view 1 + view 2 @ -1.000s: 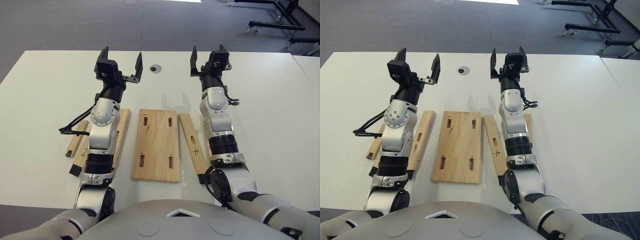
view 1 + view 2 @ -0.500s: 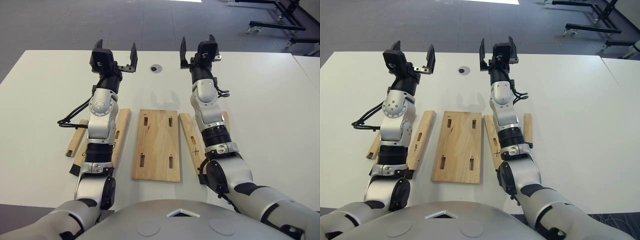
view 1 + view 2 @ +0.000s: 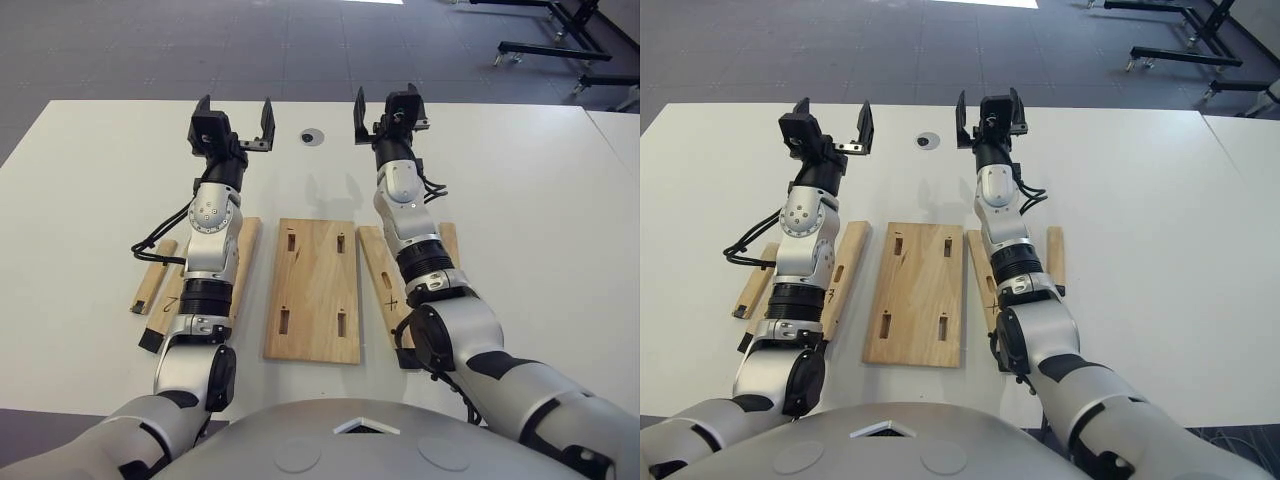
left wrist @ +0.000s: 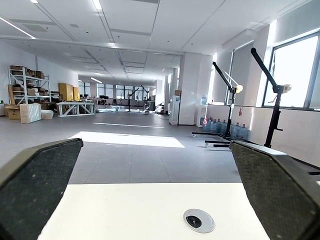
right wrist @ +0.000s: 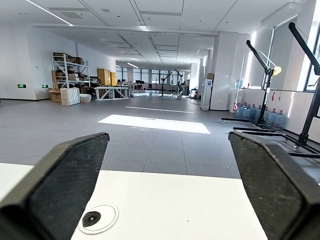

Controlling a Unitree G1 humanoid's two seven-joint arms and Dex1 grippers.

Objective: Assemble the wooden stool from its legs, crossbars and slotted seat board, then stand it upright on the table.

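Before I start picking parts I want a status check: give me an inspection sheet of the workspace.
Surface: white table.
Job's things: seat board flat in the middle, slots up; three left wooden pieces beside it, partly under the left arm; two right wooden pieces under the right arm; nothing joined.
Clutter: nothing seen; round grommet set in the table.
Grippers: left gripper and right gripper open, raised over the far tabletop, empty.
Cables: black cable loops beside the left arm; second cable by the right arm.
Surroundings: grey floor, black wheeled frames beyond the table.
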